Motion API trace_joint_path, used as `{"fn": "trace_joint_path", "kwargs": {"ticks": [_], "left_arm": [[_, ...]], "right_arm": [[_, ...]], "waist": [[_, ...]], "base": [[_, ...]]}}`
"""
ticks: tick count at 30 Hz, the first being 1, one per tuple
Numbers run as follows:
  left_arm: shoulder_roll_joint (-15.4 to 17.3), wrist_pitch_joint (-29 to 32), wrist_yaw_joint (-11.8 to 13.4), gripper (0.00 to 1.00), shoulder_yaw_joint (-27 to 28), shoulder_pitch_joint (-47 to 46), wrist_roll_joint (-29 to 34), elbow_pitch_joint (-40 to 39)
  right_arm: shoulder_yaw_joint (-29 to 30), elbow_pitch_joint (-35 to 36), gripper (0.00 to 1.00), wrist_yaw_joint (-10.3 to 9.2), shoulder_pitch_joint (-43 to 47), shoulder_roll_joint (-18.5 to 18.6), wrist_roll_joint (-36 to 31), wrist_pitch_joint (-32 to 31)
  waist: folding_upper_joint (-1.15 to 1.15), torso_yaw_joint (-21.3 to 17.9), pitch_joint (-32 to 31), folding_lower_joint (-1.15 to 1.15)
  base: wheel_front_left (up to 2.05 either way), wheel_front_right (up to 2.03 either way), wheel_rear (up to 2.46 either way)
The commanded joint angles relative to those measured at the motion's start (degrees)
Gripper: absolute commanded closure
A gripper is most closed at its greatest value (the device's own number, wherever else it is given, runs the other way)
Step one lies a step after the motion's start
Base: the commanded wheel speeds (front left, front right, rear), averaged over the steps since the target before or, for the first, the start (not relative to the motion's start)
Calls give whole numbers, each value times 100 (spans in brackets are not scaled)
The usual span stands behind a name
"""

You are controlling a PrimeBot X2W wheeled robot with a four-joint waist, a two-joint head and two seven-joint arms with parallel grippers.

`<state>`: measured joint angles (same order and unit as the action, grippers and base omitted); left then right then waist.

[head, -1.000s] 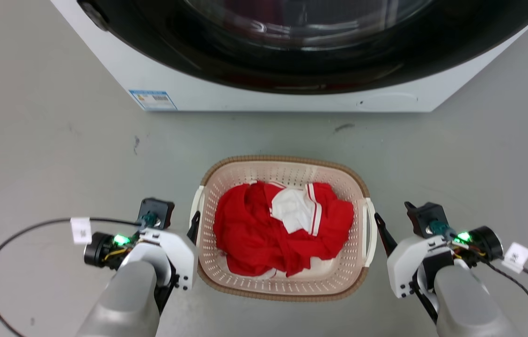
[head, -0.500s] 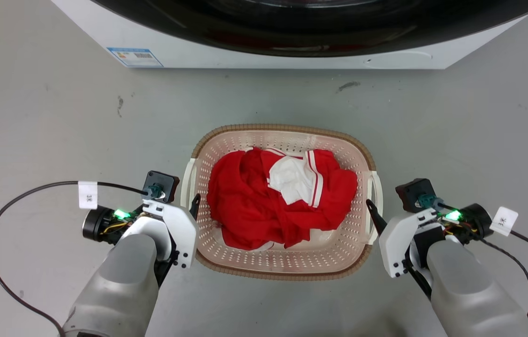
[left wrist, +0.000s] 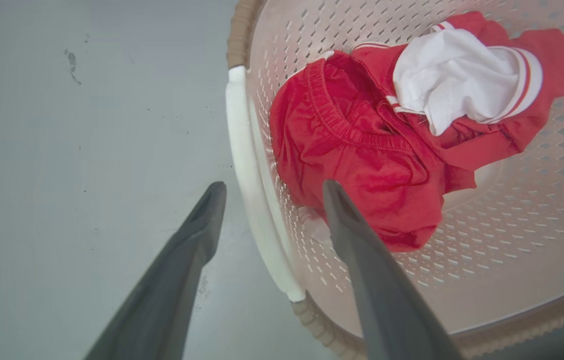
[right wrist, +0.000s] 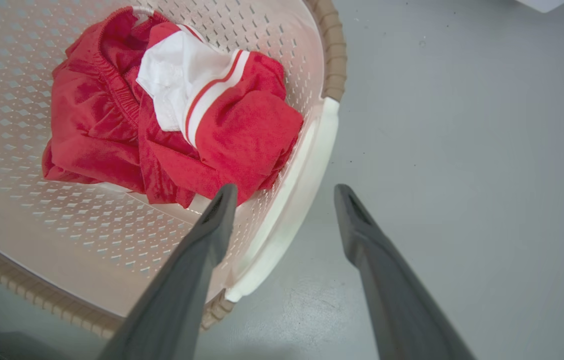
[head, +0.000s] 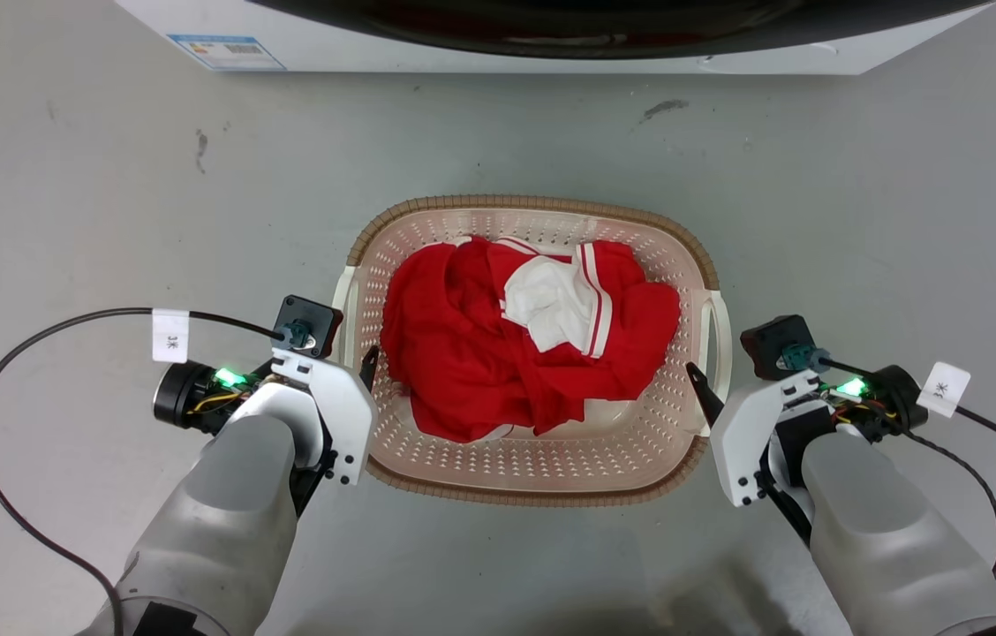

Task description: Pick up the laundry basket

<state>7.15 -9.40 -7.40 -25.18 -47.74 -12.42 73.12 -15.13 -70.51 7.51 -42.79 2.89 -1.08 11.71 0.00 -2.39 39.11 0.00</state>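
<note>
The laundry basket [head: 542, 464], a rounded-rectangular cream plastic tub with perforated walls and a brown woven-look rim, sits on the grey floor [head: 109, 177] between the two claws, holding crumpled red and white clothes [head: 516, 353]. Its long axis runs from one claw across to the other, so each short end presents a white side handle to the claw beside it.

Seen from the left wrist, the left gripper [left wrist: 273, 186] is spread wide and straddles the left handle [left wrist: 242, 150]. One finger is on the floor side and the other is over the basket's inside, and the handle bar runs ahead of the tips along the fingers' own line.

The right gripper [right wrist: 286, 189] mirrors this, wide open, with the right handle [right wrist: 307, 165] in the gap between its fingers.

Neither arm looks nearer than the other. Both forearms reach forward and down, with the fingers angled inward at the handles' near ends. Nothing is clamped. Whether the tips are level with the bars or above them cannot be told. The grasp likely needs a short advance, then a squeeze across each bar.
</note>
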Motion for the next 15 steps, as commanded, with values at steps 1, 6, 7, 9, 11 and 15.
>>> {"fn": "trace_joint_path", "kwargs": {"ticks": [1,6,7,9,11,15], "left_arm": [[31,-2,-6,0,-12,-58,-13,16],[38,18,-6,0,-143,-124,-119,29],[40,33,-6,0,-172,-134,-136,33],[44,57,-6,0,-228,-158,-176,36],[59,89,-6,0,-285,-194,-207,40],[54,115,-7,0,-379,-202,-278,49]], "right_arm": [[-9,-7,0,-4,-135,-3,42,-19],[-109,-40,0,-4,-182,-2,153,-51],[-131,-43,0,-4,-190,-2,166,-55],[-176,-54,0,-4,-197,-2,225,-79],[-225,-58,0,-4,-207,-2,281,-104],[-316,-75,0,-4,-224,-2,397,-180]], "waist": [[0,8,35,0],[0,14,163,0],[0,16,186,0],[0,14,231,0],[0,9,275,0],[0,-2,360,0]], "base": [[0,0,0],[0,0,0],[0,0,0],[0,0,0],[0,0,0],[0,0,0]]}}
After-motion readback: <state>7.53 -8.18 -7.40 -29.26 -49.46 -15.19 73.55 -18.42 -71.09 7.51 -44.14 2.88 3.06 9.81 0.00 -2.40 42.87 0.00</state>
